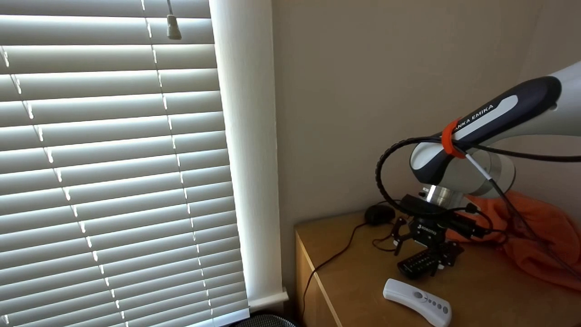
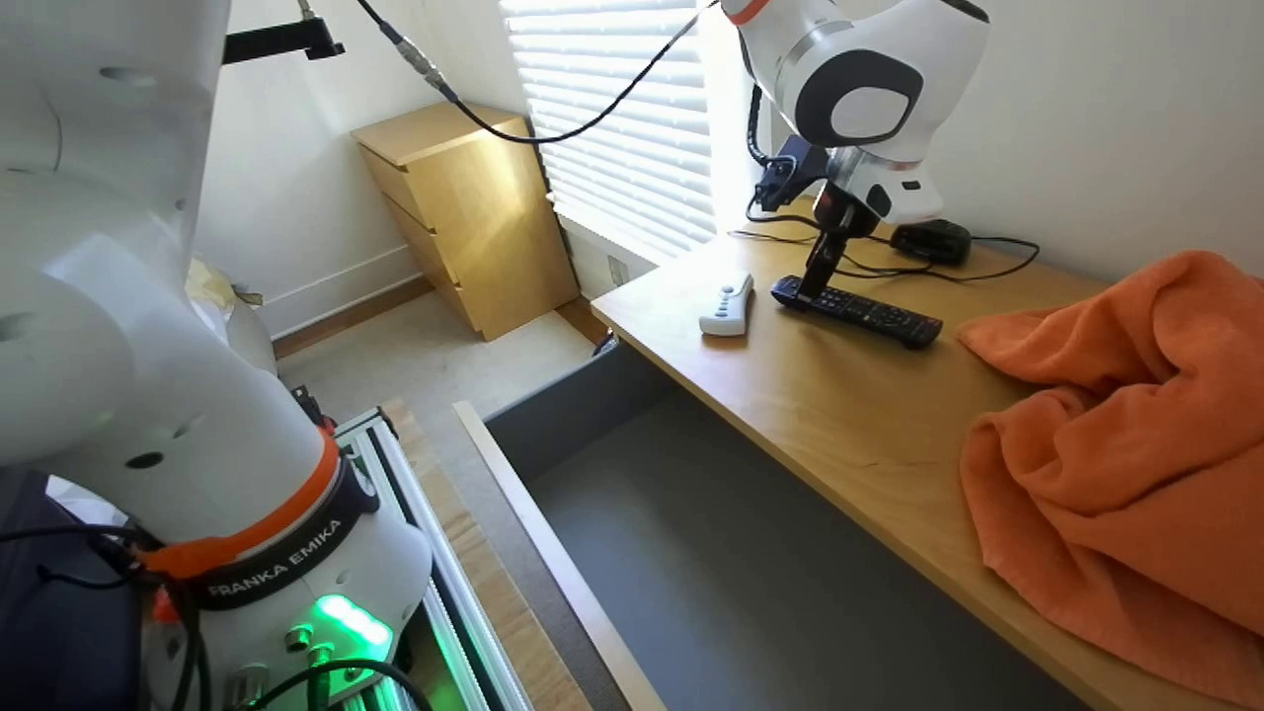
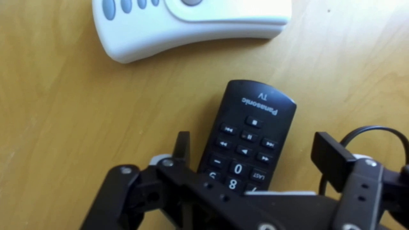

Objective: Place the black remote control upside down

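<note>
Two gaps flank black remote control [image 3: 246, 137], gripper [image 3: 251, 137] spread; tabletop edge [image 2: 889, 538] apart.

The black remote control [image 3: 247, 137] is smooth, semi-matt plastic. The white remote [image 3: 198, 27] is smooth plastic. The wood-grain tabletop [image 2: 839, 415] shows a light gloss. The cloth [image 2: 1116, 454] is matt and soft-textured.
</note>
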